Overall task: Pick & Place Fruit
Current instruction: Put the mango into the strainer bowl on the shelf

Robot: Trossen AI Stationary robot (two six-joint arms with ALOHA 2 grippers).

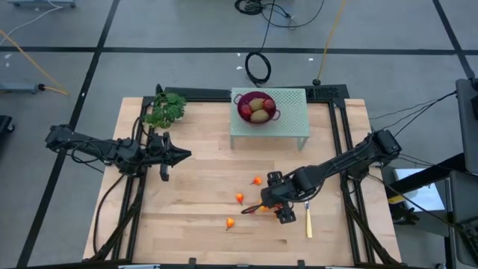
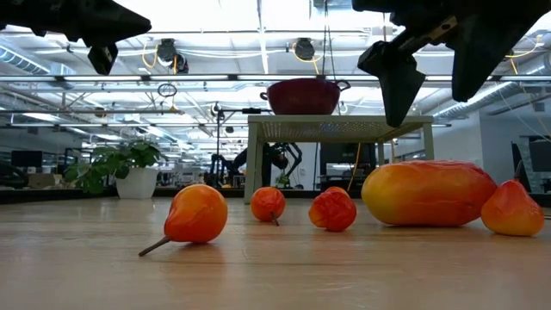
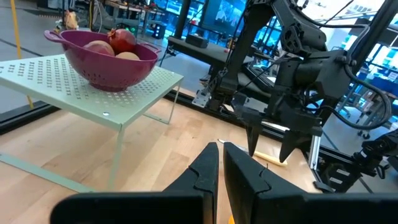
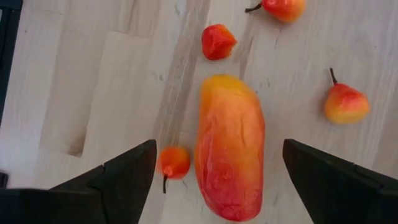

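Straddling smooth elongated orange-red fruit point(image 4: 229, 146), right fingers point(image 4: 118, 177) spread, left fingers point(image 3: 205, 171) seemingly clenched

Wooden surface point(image 1: 187, 224) as I see it: green stand point(image 1: 295, 123), leafy bunch point(image 1: 166, 110), knife point(image 1: 308, 221), a long orange-red fruit point(image 4: 229, 146) and small orange-red fruits point(image 1: 239, 198) scattered near it, one point(image 4: 173, 162) just beside it.

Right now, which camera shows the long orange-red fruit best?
The right wrist view: the long fruit fills the frame between the open right gripper jaws. The low view shows its side. From above it is mostly hidden under the gripper. The left wrist view misses it.
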